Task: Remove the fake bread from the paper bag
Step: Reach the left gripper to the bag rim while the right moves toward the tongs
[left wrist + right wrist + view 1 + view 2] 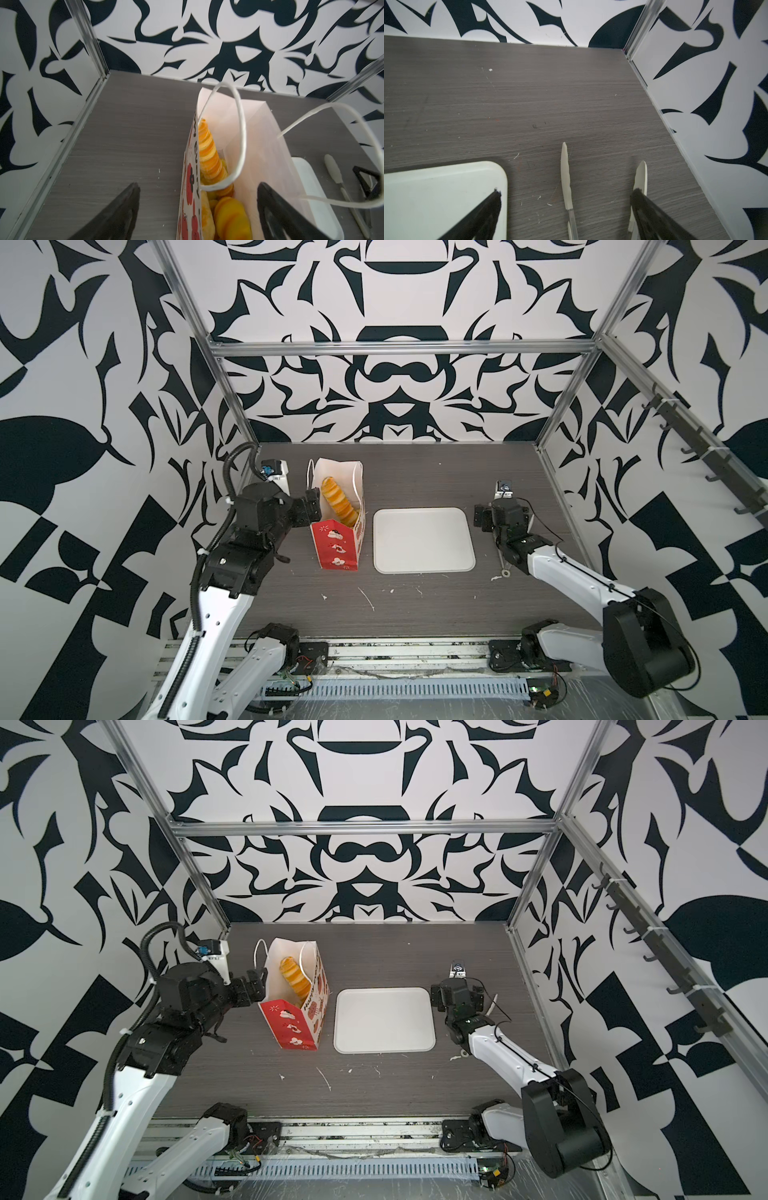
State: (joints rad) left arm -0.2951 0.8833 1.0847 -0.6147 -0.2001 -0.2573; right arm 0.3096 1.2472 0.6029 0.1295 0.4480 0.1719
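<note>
Bread (338,499) — glossy, ridged, paper bag (335,546) upright

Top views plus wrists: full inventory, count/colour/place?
paper bag: one, white over red print, upright, left of tray
fake bread: at least three visible, golden yellow, all inside the bag
tray: one, white, mid-table
tweezer-like tool: one, cream tips, on table right of tray
table: one, grey woodgrain
left gripper: black, open, by the bag's rim
right gripper: black, open, above the tool, right of tray
</note>
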